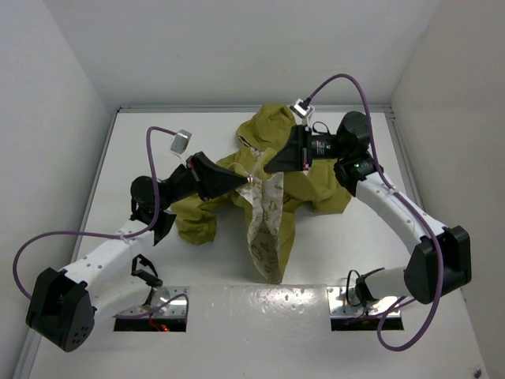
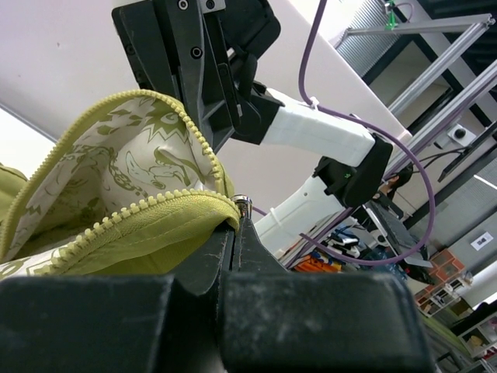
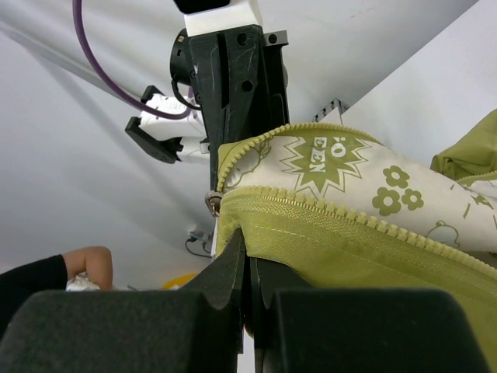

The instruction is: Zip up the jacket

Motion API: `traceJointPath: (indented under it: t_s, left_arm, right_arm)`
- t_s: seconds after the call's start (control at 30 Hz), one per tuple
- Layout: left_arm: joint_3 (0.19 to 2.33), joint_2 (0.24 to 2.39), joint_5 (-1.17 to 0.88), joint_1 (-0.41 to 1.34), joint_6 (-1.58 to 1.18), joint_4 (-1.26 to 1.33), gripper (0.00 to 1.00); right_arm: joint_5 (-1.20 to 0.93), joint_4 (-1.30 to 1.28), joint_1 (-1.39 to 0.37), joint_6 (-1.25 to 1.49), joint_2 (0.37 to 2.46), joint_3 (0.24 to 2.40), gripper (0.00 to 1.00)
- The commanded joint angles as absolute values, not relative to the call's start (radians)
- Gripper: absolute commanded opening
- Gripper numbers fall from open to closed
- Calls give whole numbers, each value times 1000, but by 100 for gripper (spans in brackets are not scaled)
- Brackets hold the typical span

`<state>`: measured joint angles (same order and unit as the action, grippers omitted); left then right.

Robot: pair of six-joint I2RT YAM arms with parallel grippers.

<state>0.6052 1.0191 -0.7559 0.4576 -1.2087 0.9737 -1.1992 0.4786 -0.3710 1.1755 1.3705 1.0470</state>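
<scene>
The left hand (image 2: 237, 233) is pinched shut on the zipper edge of the jacket (image 1: 323, 193); the right hand (image 3: 247, 256) is shut on the facing edge. The jacket lies mid-counter (image 1: 158, 142), its middle raised. Zipper teeth (image 3: 349, 217) are apart and the lining (image 3: 404, 186) is exposed: zipping is judged not yet begun.

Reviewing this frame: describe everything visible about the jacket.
The jacket is soft olive-green fabric with a cream lining printed with green doodles. It lies crumpled on the table, unzipped, a strip of lining facing up toward the near edge. Yellow-green zipper teeth line its open edges, a small metal piece at one end. The left gripper and right gripper each pinch a zipper edge, shut, close together.
</scene>
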Motion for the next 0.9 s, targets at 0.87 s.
traceJointPath:
  t_s: [0.87]
  left_arm:
    - [627, 1026, -759, 477, -1207, 1034, 0]
  right_arm:
    - [-1207, 552, -408, 1201, 1373, 1121, 0]
